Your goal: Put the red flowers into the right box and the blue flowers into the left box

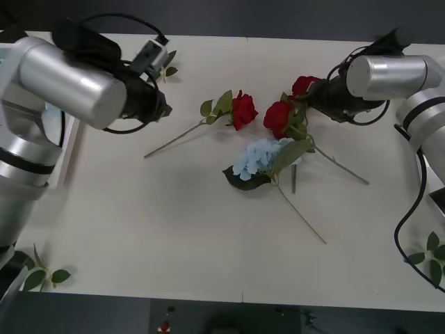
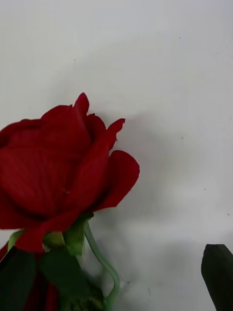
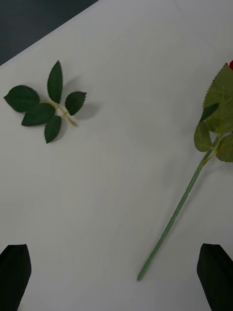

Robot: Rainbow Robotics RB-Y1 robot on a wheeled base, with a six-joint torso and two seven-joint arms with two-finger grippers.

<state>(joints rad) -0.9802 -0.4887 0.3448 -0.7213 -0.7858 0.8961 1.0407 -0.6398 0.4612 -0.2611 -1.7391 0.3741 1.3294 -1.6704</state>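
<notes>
Front view shows you the right gripper (image 1: 311,94) over two red flowers (image 1: 278,117), fingers (image 2: 217,272) spread wide; left gripper's (image 3: 116,279) fingers equally wide above the desk (image 1: 174,209).

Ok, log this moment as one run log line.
right claw: open, at red fabric rose | left claw: open, above table near green rose stem | pale blue hydrangea cluster: on table, unboxed

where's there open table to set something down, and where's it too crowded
Free: the near half of the table, between the leaf sprig and the blue flower's stem. Crowded: the middle, where three red roses and the blue flower bunch beside the right claw.
</notes>
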